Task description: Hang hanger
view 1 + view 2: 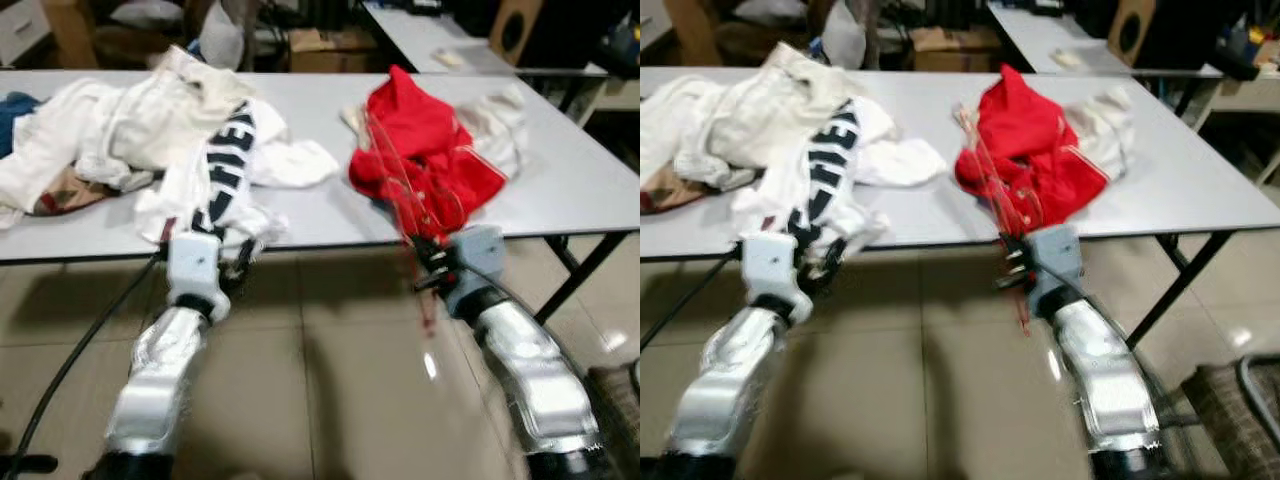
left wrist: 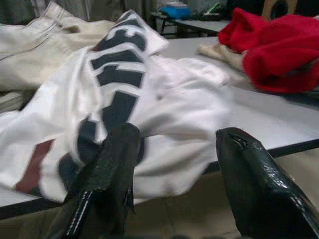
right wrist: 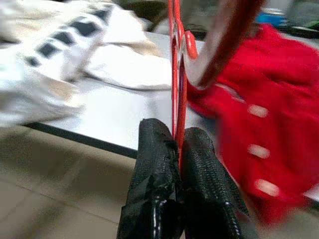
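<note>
Pinching a red wire hanger (image 3: 176, 74), the right pincer (image 3: 180, 144) has both fingers pressed together on the thin wire, at the near edge of the tabletop (image 1: 560, 180). Hanger runs up from the fingers and away over the tabletop, held up in the air in front of the red garment (image 1: 425, 150); its lower end pokes below the pincer toward the floor (image 1: 330, 380). A curved red piece sits just past the fingertips in the right wrist view, blurred.

Left pincer (image 2: 174, 149) is wide, fingers well apart, holding nothing. It sits at the tabletop edge right in front of a white garment with dark block lettering (image 1: 228, 160), which drapes slightly over the edge.

Tabletop is light grey, long, on dark folding legs. More pale clothes (image 1: 90, 140) are piled at its left end; a cream piece (image 1: 495, 120) lies beside the red garment. Floor is beige tile. A second table (image 1: 430, 35) and cardboard boxes (image 1: 320, 45) stand behind.
</note>
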{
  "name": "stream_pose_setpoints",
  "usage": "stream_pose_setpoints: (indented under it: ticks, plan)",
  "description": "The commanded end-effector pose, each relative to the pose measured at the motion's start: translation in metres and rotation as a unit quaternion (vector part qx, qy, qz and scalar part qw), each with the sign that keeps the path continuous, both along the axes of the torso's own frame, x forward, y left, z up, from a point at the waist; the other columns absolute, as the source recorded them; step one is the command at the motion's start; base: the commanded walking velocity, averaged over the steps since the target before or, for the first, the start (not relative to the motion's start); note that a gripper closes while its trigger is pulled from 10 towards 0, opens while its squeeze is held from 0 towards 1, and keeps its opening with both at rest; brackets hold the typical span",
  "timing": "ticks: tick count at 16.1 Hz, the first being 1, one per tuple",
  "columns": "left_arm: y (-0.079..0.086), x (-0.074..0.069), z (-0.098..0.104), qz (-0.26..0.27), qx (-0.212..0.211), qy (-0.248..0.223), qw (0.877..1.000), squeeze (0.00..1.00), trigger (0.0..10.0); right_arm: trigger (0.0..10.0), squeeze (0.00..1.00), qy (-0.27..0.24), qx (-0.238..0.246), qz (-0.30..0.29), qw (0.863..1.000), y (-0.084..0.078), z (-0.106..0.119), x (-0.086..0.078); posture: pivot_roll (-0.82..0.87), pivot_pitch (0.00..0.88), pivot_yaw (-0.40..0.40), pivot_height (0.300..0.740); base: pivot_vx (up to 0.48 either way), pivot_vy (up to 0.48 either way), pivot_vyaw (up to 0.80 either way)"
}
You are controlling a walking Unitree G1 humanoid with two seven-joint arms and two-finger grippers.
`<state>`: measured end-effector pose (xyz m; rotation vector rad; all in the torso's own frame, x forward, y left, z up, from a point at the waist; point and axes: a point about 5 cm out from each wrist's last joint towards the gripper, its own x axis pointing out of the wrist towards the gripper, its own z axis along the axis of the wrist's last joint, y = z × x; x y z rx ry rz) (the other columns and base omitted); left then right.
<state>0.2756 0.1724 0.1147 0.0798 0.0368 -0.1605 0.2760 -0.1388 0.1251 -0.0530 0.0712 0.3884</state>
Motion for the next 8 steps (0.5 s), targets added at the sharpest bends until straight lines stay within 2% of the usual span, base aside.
stream_pose_setpoints:
  ticks: [1,2,3,7,8]
  plan:
    - [-0.008,0.001,-0.001,-0.024,-0.001,0.007,1.000,0.06,10.0,10.0,0.00,-0.010,-0.009,-0.011,1.000,-0.008,0.004,0.002,-0.03,0.021,-0.003,0.740,0.000,0.000,0.00]
    - [-0.010,0.001,-0.004,-0.035,0.014,0.009,0.999,0.10,10.0,10.0,0.00,-0.011,-0.008,-0.014,1.000,-0.009,0.004,0.002,-0.03,0.019,0.000,0.740,0.000,0.000,0.00]
    - [-0.014,0.002,-0.004,-0.059,0.019,0.005,0.998,1.00,10.0,10.0,0.00,-0.012,-0.005,-0.018,1.000,-0.009,0.004,0.001,-0.03,0.019,0.000,0.740,0.000,0.000,0.00]
    - [-0.020,0.018,-0.006,-0.092,0.061,0.007,0.994,1.00,10.0,10.0,0.00,-0.012,-0.001,-0.024,1.000,-0.010,0.004,0.002,-0.04,0.003,0.017,0.740,0.000,0.000,0.00]
    - [-0.020,0.020,-0.007,-0.098,0.067,0.009,0.993,0.84,10.0,10.0,0.00,-0.013,-0.001,-0.025,1.000,-0.010,0.004,0.002,-0.04,0.003,0.017,0.740,0.000,0.000,0.00]
